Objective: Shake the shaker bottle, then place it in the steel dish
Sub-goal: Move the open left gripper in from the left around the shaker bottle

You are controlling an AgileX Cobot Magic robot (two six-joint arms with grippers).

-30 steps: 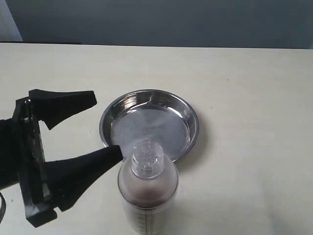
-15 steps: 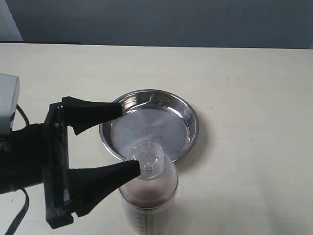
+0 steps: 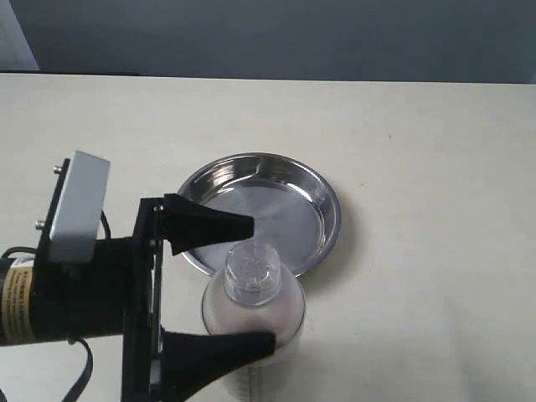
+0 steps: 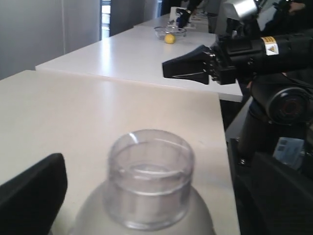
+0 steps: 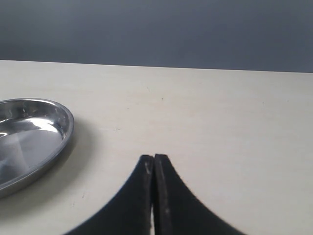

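The shaker bottle (image 3: 266,311) stands upright on the table just in front of the steel dish (image 3: 328,209), its clear cap (image 3: 251,270) on top. My left gripper (image 3: 261,283) is open and straddles the bottle's top, one black finger (image 3: 205,224) on the dish side and one (image 3: 213,352) on the near side. In the left wrist view the cap (image 4: 149,178) stands between the fingers (image 4: 29,193) with a gap on each side. My right gripper (image 5: 154,157) is shut on nothing and hovers over bare table beside the dish (image 5: 34,128). It is out of the exterior view.
The cream table (image 3: 419,151) stretches right of the dish and behind it. The left wrist view shows the right arm (image 4: 234,51) past the table's edge, and a bowl with a yellow object (image 4: 169,38) on a far table.
My left gripper has moved right, from beside the bottle to having its open fingers on either side of the top. The bottle and the dish have not moved.
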